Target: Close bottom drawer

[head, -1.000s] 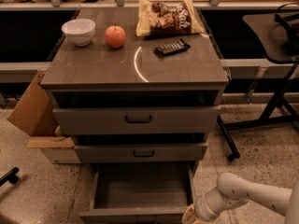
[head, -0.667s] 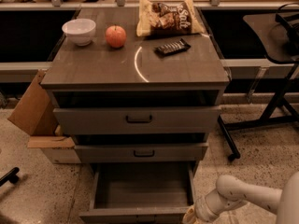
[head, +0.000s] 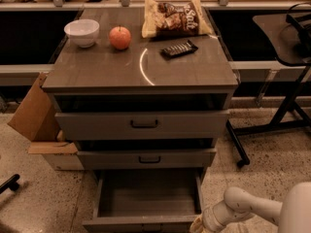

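Observation:
The bottom drawer [head: 146, 198] of the grey-brown cabinet is pulled far out, showing its empty inside; its front panel [head: 138, 224] lies at the lower edge of the view. The middle drawer [head: 146, 158] and top drawer [head: 142, 124] above it stand slightly out, each with a black bar handle. My arm [head: 252, 208] comes in from the lower right. My gripper [head: 198, 225] is at the right front corner of the bottom drawer, mostly cut off by the frame edge.
On the cabinet top are a white bowl [head: 81, 32], an apple [head: 120, 37], a chip bag [head: 175, 17] and a dark bar [head: 179, 48]. A cardboard box [head: 36, 118] stands left of the cabinet. A black stand's legs [head: 272, 127] are at the right.
The view has not shifted relative to the cabinet. My arm's wrist has edged a little toward the drawer's right front corner. The drawer stays open.

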Tool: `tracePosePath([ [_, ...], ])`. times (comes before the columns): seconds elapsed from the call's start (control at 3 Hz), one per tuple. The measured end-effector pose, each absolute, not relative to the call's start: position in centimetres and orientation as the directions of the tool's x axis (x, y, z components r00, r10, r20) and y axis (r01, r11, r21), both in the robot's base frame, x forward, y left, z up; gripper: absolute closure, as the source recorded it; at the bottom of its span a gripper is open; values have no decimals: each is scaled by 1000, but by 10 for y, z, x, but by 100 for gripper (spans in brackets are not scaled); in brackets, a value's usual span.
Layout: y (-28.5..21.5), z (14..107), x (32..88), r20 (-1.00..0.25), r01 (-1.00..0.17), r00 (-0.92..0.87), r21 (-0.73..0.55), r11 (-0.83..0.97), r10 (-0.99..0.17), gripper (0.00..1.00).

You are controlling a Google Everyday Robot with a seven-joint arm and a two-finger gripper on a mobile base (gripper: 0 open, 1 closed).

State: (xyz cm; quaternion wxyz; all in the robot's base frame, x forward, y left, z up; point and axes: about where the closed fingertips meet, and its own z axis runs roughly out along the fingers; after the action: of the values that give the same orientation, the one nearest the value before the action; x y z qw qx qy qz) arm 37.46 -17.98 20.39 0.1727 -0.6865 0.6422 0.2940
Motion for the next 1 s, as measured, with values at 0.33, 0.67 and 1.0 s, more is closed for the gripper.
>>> tracePosePath([
  [0.33, -177, 180, 382, -628, -985, 5, 129, -110, -779, 100],
  [0.67, -177, 165, 385, -627, -986, -4, 131, -101, -779, 100],
  [1.0, -175, 150, 394, -623, -991, -15, 115, -72, -782, 100],
])
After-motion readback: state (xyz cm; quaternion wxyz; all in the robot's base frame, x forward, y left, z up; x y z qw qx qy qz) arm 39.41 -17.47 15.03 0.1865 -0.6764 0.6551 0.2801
